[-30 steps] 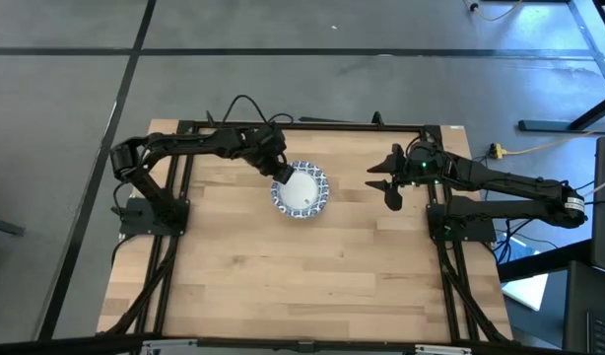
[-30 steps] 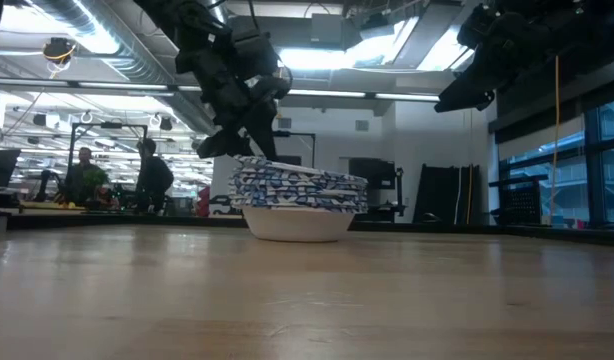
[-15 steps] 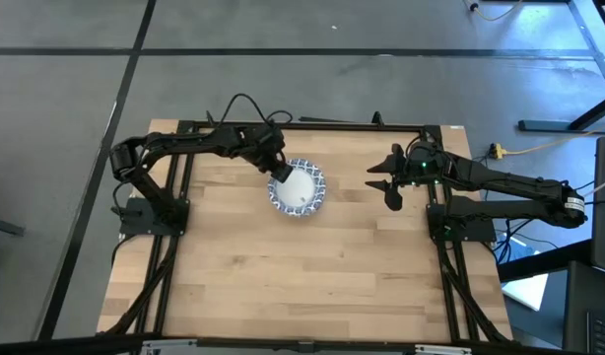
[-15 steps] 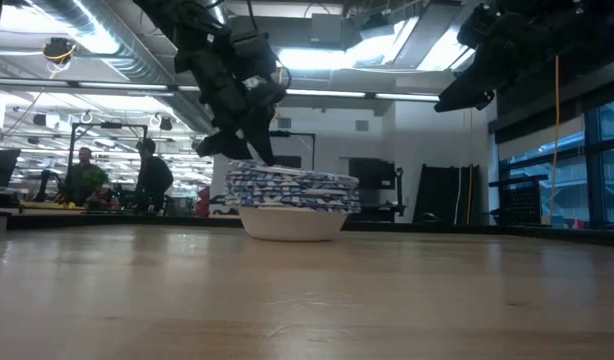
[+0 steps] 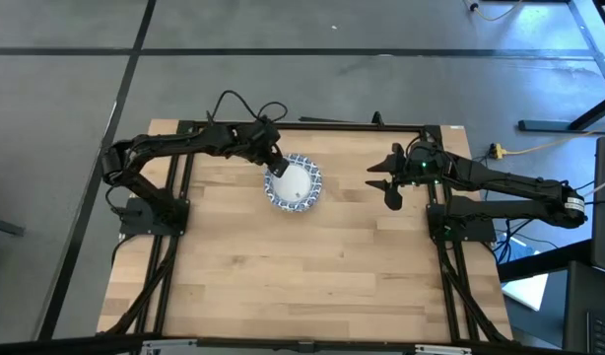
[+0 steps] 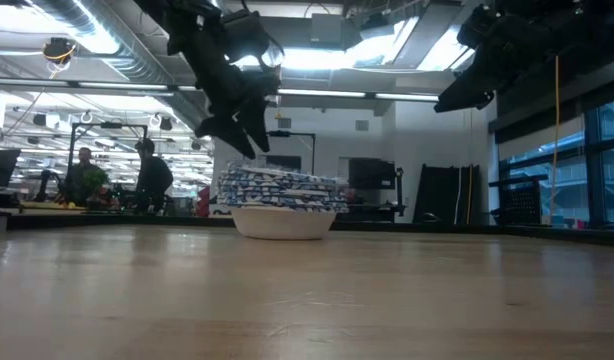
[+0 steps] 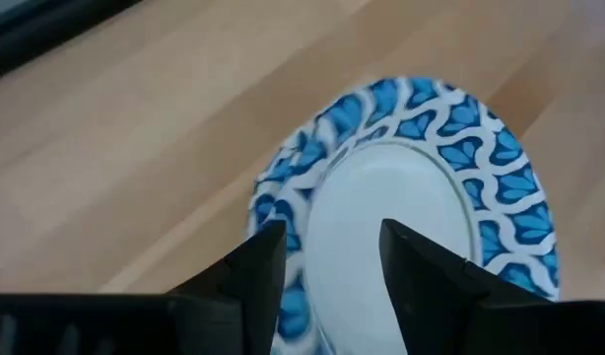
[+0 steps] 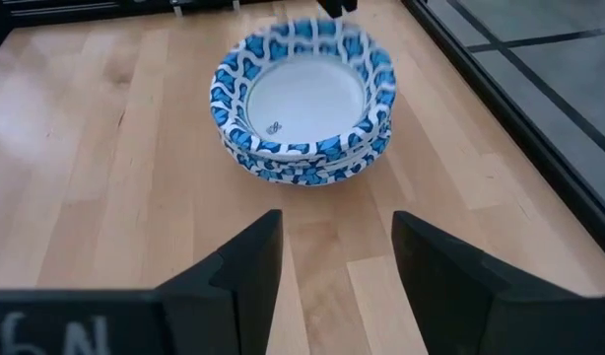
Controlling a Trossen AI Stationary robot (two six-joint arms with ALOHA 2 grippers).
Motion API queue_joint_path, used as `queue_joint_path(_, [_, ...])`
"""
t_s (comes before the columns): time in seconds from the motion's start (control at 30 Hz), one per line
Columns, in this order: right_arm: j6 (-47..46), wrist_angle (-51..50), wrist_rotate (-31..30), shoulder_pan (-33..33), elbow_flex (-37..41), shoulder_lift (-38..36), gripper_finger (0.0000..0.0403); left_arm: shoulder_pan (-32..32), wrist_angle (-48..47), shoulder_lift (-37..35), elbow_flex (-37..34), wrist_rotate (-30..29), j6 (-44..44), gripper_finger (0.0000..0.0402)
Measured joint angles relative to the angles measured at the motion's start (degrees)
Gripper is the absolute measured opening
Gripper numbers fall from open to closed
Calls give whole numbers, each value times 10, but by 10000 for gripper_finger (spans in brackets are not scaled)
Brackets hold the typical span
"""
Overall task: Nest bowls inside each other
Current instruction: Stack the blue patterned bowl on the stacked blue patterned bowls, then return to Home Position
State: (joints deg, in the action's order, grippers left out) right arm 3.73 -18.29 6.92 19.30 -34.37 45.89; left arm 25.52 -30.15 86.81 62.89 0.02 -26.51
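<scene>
Several blue-and-white rimmed bowls sit nested in one slightly uneven stack (image 5: 295, 185) (image 6: 282, 198) (image 8: 302, 99), its base on the wooden table toward the far middle. My left gripper (image 5: 274, 168) (image 6: 249, 148) (image 7: 332, 247) is open and hovers over the stack's far-left rim; the low view shows a small gap below its fingertips. In its wrist view one finger stands over the patterned rim (image 7: 283, 197) and the other over the white inside. My right gripper (image 5: 383, 184) (image 6: 457, 98) (image 8: 332, 247) is open, raised, to the right of the stack.
The black frame rail (image 5: 302, 126) runs along the table's far edge just behind the stack. Bare wood (image 5: 302, 266) spreads over the near half of the table. People (image 6: 152, 175) stand far off in the room behind.
The stack has slid a short way toward the table's left and far edge, staying flat on the wood. My left gripper moved the same way with its tips at the rim, then rose a little above it.
</scene>
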Motion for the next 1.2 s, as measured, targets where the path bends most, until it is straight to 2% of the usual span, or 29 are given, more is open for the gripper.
queue_joint_path(0.2, [1,0,-9,0,0,0,193,-1,-54,-8,0,-59,15,160])
queue_joint_path(0.43, [12,5,-50,0,0,0,193,-30,-60,-20,0,-265,54,158])
queue_joint_path(0.6, [27,39,-55,4,0,-22,193,-44,4,-85,0,-257,80,159])
queue_joint_path(0.8, [42,45,-58,16,0,-87,193,-63,12,-197,0,-256,113,160])
queue_joint_path(1.03, [58,64,-58,32,0,-152,193,-117,54,-302,0,-267,181,160])
queue_joint_path(1.2, [69,68,-59,43,2,-180,193,-156,63,-348,-5,-311,209,160])
